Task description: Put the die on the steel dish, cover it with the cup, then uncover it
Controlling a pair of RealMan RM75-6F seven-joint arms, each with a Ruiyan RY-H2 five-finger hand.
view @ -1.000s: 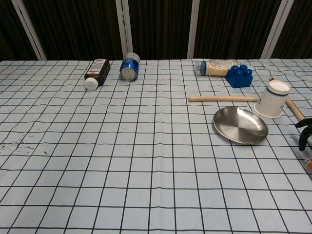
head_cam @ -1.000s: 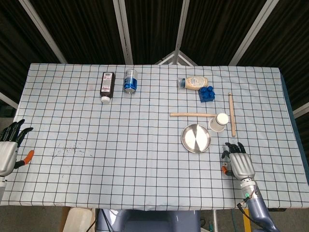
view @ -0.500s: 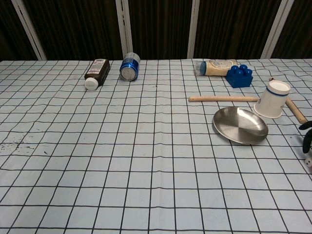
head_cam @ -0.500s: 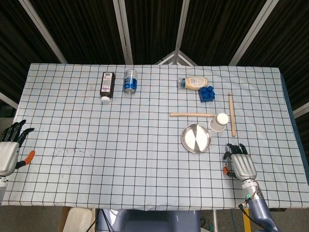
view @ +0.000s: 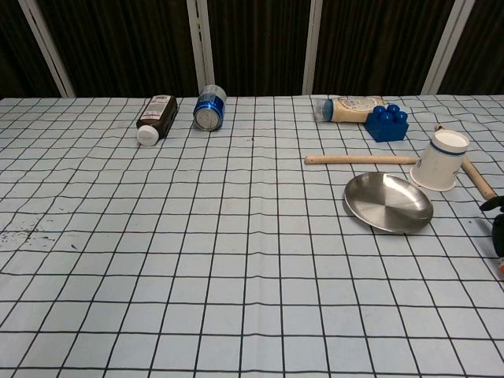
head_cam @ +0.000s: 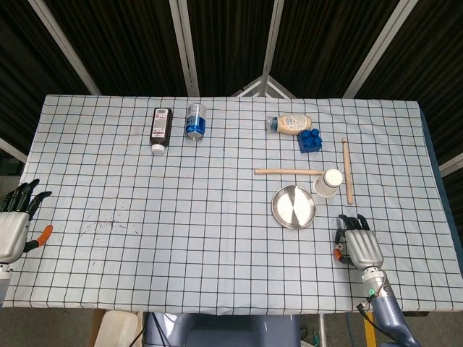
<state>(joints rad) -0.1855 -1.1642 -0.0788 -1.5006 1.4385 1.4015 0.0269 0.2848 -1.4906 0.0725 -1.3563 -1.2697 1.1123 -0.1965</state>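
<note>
My right robot hand [head_cam: 358,246] rests near the table's [head_cam: 217,217] front right corner, grip state unclear; left robot hand [head_cam: 14,224] spread, holding nothing, at the left edge. Round steel dish [head_cam: 294,207] bare; white paper cup [head_cam: 329,181] is just beside it.

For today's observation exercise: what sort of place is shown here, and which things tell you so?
Probably a robot test bench, not a home: a table under a grid-checked cloth, dark panelled walls with metal struts, and unrelated props such as a steel dish and blue toy block.

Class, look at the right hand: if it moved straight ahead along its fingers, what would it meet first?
Probably the long wooden stick beside the cup; the right hand points up-table, though height is unclear.
</note>
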